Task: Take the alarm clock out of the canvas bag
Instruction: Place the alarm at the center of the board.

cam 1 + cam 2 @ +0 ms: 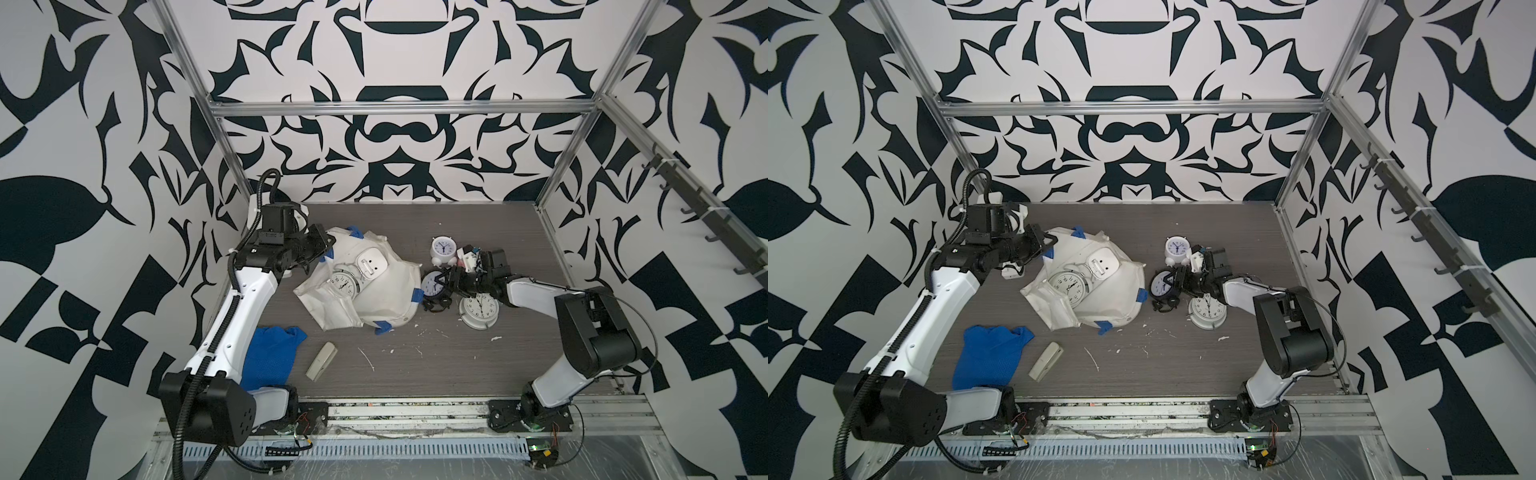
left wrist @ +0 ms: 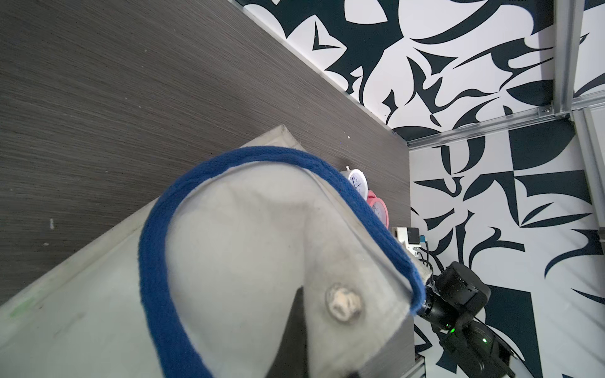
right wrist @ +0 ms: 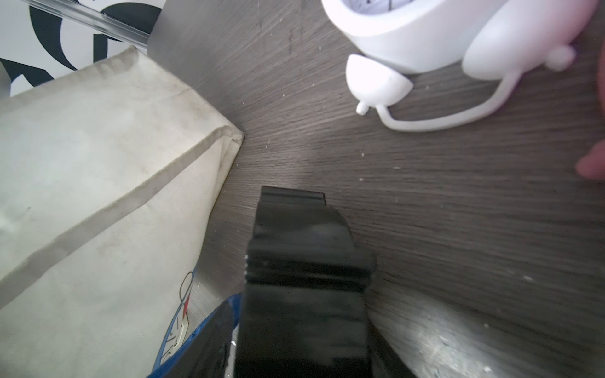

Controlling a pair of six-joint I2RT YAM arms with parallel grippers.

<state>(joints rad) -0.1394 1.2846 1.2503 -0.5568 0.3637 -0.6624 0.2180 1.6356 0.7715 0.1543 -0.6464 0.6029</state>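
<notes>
Left wrist view, pink clock dial: 12 and 1 legible. Beside it, white clock: numerals blurred. In both top views, alarm clock in canvas bag: dial numerals too small to read

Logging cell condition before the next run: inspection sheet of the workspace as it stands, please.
Surface: grey table, white flecks scattered.
Job's things: canvas bag lying open, silver clock and white case inside; black clock, bell clock, flat clock outside.
Clutter: blue cloth, beige remote.
End effectors: left end effector shut on canvas bag rim; right end effector at black clock, jaws unclear.
Cables: black hose along left arm; thin wire looping off right arm.
Surroundings: patterned walls, metal frame, hook rail.
</notes>
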